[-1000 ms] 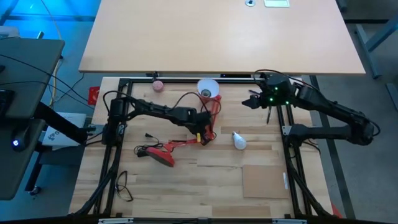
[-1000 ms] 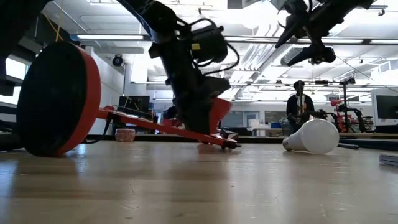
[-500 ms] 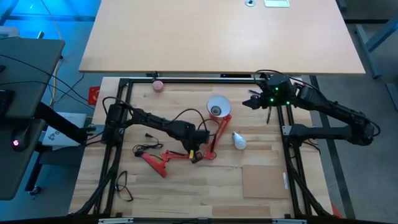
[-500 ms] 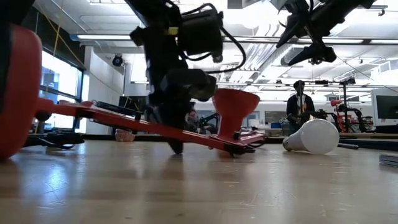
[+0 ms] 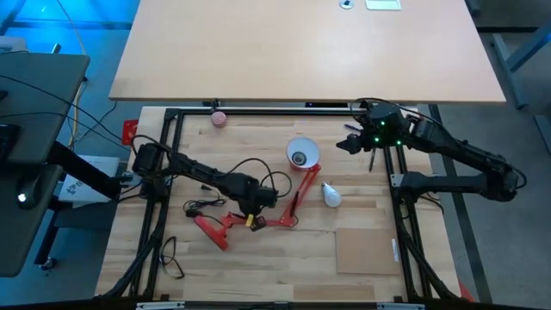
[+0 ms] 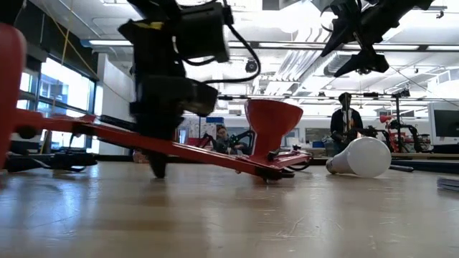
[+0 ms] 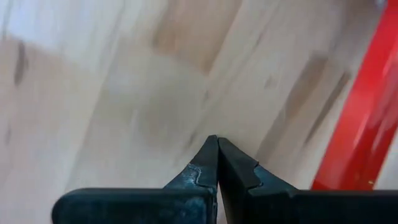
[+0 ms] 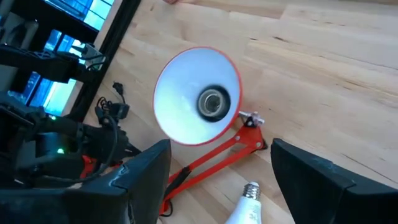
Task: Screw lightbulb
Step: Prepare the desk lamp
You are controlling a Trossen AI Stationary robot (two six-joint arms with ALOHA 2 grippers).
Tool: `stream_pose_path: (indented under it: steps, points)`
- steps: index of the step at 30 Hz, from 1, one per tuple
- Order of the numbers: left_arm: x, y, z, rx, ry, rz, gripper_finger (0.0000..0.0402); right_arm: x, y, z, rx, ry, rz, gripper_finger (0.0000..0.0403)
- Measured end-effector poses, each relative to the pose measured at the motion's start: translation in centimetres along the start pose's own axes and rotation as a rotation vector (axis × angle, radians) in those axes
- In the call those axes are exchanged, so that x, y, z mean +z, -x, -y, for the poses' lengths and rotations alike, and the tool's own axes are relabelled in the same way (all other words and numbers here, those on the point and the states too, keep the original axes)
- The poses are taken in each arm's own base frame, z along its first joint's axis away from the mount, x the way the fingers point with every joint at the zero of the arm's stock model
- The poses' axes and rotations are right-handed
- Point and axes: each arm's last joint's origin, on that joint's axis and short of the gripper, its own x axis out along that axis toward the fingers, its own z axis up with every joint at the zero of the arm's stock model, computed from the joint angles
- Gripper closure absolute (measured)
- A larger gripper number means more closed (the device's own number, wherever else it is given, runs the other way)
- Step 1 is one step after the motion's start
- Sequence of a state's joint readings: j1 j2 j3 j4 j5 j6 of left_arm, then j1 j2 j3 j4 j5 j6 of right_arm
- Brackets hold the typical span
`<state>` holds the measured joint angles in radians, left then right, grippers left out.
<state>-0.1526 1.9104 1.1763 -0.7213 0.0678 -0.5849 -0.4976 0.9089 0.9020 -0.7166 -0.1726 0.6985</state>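
Observation:
A red desk lamp lies on the wooden table, its shade (image 5: 302,156) with the white inside and empty socket (image 8: 213,102) facing up. Its jointed arm (image 5: 297,202) runs to the base (image 5: 211,232) at the near left. The white lightbulb (image 5: 331,194) lies on its side just right of the lamp's arm, screw base (image 8: 250,189) toward the shade. My left gripper (image 5: 251,217) points down, shut, at the lamp's lower arm (image 6: 215,154), tips at the table (image 6: 159,170). My right gripper (image 5: 349,142) hangs open, high above the table's far right. My left gripper (image 7: 217,142) has nothing between its shut fingers, which point down at the tabletop. The lamp's red lower arm (image 7: 367,124) runs close beside one finger. A strip of bare wood shows between them in the wrist view, so I cannot tell whether the finger's side touches it.
A small pink ball (image 5: 219,118) lies at the far left edge. A brown cardboard sheet (image 5: 362,250) lies at the near right. The lamp's black cord (image 5: 200,207) and another black cable (image 5: 172,254) lie at the left. A person (image 6: 346,122) stands in the room behind.
My left gripper, shut throughout, has travelled toward the table's near edge and left. The lamp has swung with it: its shade has come away from the far edge toward the middle and right, and its base has slid toward the near left. The lightbulb has stayed put.

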Motion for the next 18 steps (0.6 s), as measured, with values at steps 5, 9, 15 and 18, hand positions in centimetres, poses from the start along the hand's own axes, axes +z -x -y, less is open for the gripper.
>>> stream_pose_path:
  steps: [5,9,15,18]
  points:
    - [-2.2,0.8,-1.2,0.016,0.033,-0.046,0.0401,0.0,0.0,0.0,-0.005,0.0,0.007,0.0135]
    - [-3.2,2.4,-2.8,0.041,0.081,-0.036,0.0401,0.1,0.0,0.0,-0.019,0.004,0.02,0.0135]
    - [-3.3,8.2,-3.2,-0.089,0.185,0.14,0.0401,0.3,0.0,0.0,-0.025,0.01,0.052,0.0135]
    - [-5.0,11.1,-1.5,-0.203,0.19,0.145,0.0401,0.3,0.0,0.0,-0.025,-0.005,0.051,0.0135]
